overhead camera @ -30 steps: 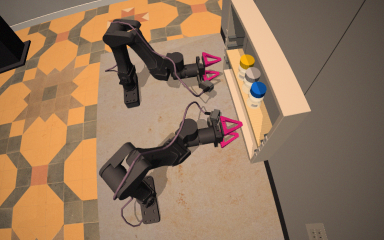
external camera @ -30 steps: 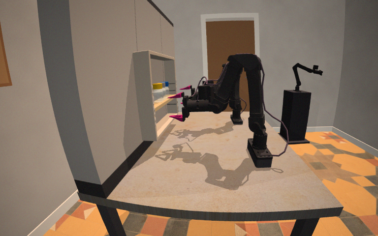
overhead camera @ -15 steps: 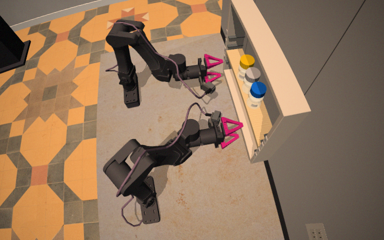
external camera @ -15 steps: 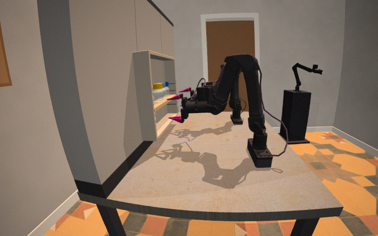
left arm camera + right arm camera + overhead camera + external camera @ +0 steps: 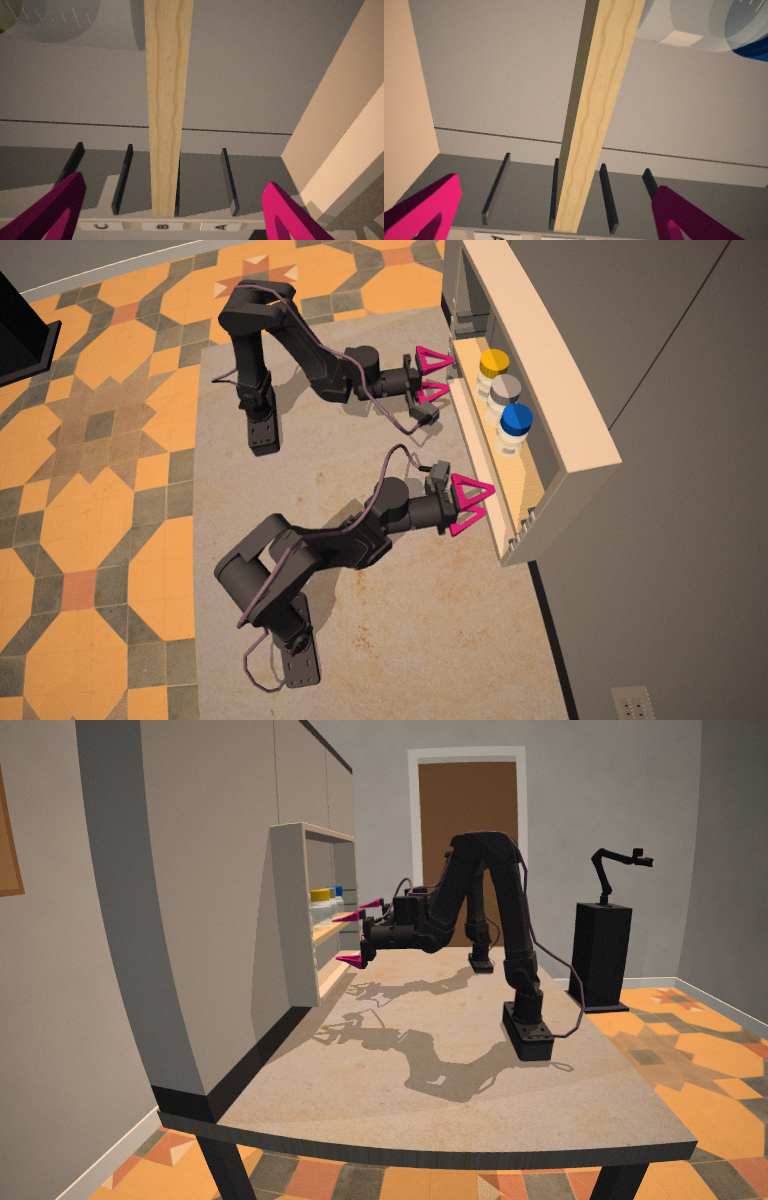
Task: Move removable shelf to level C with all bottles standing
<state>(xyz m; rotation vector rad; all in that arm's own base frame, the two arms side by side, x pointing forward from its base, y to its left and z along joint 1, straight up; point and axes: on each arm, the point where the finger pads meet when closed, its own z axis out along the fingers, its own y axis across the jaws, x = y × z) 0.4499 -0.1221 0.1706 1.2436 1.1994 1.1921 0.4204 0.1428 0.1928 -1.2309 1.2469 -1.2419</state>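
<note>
While the left claw gapes, shelf just ahead, bottles upright atop.

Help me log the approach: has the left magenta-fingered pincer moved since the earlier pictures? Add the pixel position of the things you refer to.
Yes. In the top view, the left pincer (image 5: 451, 374) (image 5: 335, 939) (image 5: 177, 184) is closer to the beige wall rack (image 5: 566, 381) (image 5: 289, 912) (image 5: 330, 90) (image 5: 409, 100).
</note>
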